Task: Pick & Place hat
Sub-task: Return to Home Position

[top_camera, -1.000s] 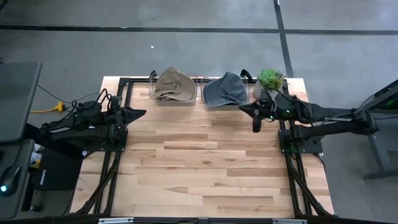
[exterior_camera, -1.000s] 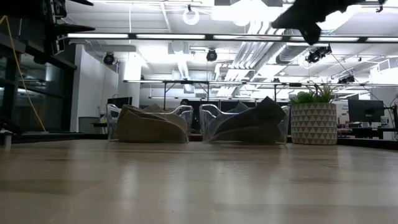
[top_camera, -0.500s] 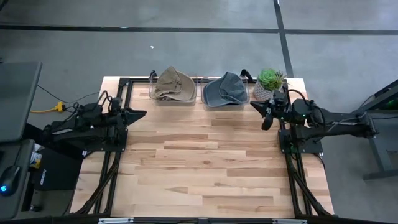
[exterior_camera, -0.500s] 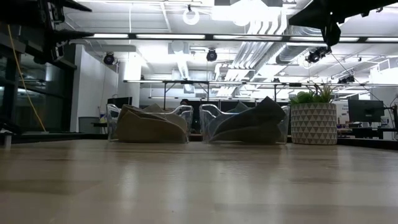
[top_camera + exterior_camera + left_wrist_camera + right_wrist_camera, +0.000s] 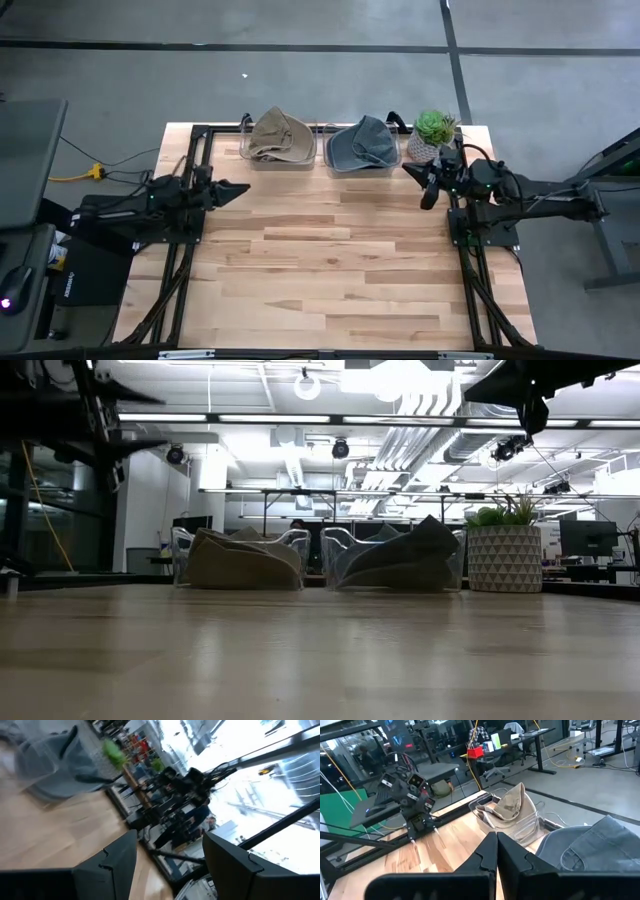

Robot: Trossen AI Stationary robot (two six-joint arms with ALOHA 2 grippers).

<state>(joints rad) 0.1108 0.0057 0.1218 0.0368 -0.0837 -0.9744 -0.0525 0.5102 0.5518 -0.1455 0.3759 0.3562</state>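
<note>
Since a second ago your left pincer (image 5: 236,187) has slid slightly out over the surface (image 5: 330,265), fingers spread and empty, while your right pincer (image 5: 420,182) has drawn back near the plant (image 5: 436,125), closed on nothing. With the brown cap (image 5: 280,135) in the left transparent bin (image 5: 180,550) and the blue cap (image 5: 365,143) in the right transparent bin (image 5: 333,555), only homing both arms seems left.

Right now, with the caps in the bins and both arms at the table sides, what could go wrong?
The shut right gripper sits close to the green plant in its patterned white pot; a careless swing might knock it over. The blue fabric cap rises above the rim of the right transparent bin, so it may slide out. The open left gripper waits at the left side, far from both.
</note>
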